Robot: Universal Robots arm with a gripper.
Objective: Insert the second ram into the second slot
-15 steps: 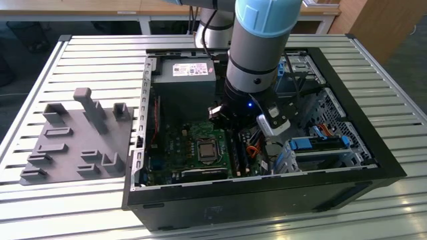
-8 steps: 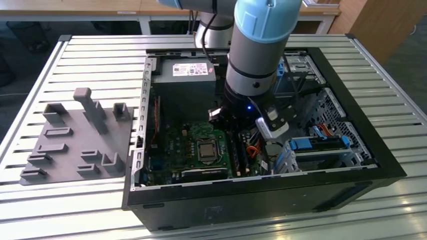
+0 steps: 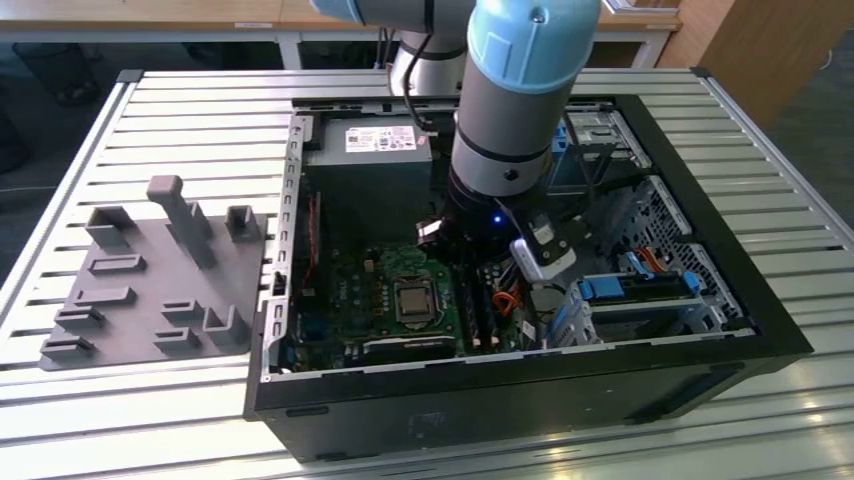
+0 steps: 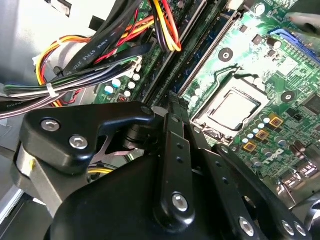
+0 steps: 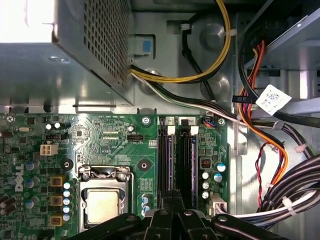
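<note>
Gripper [image 5: 172,201] hangs low over the mobo, fingers pressed together to a narrow tip right above the middle of the two mem slots. The second ram isn't pinched between them, but you can't tell from either wrist view whether it already sits in a slot, since both slots read as dark strips.

Going L to R in the first wrist view: the CPU socket [image 5: 102,200] is well clear of the tip. Next come the first slot [image 5: 165,160] and the second slot [image 5: 186,160], side by side, white latches at their far ends. The cable bundle [image 5: 262,130] runs beyond them, near but not over the slots.

Handling, as a judgement: the stick is light, thin and stiff, but fragile. Take it by the long top edge or the short ends, never on chips or contacts. Press evenly and keep it upright; a tilt could bind it.
</note>
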